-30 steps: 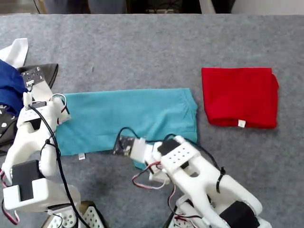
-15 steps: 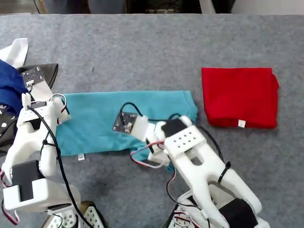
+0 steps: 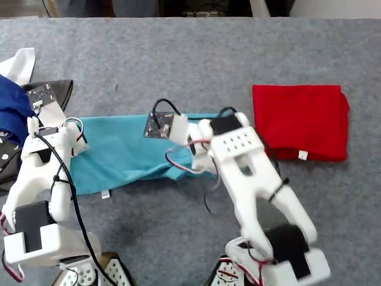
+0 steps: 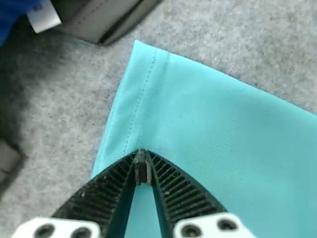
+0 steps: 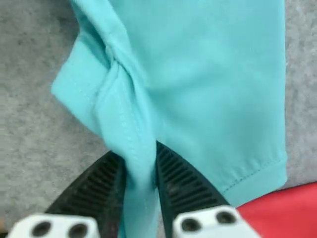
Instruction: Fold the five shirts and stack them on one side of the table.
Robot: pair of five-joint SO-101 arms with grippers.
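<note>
1. The teal shirt (image 3: 119,158) is laid lengthwise across the middle of the table (image 3: 178,59). Its near edge is gathered up and twisted into a rope toward the right end.
2. That bunched ridge is clamped between the jaws of the right gripper (image 5: 140,166). Only a narrow twist of cloth is held, so a slip is likely if it is pulled hard or lifted high.
3. The left gripper (image 4: 142,167) is closed tight at the shirt's left hem, but it cannot be told whether cloth is actually pinched there. If it is not, the whole shirt could be dragged along rather than folded over.
4. A crooked, lumpy crease may be set if the twist is laid down without being spread flat.
5. The folded red shirt (image 3: 300,122) lies just beside the teal shirt's right end. It could be nudged out of square, or partly covered, by the carried cloth or the right arm.
</note>
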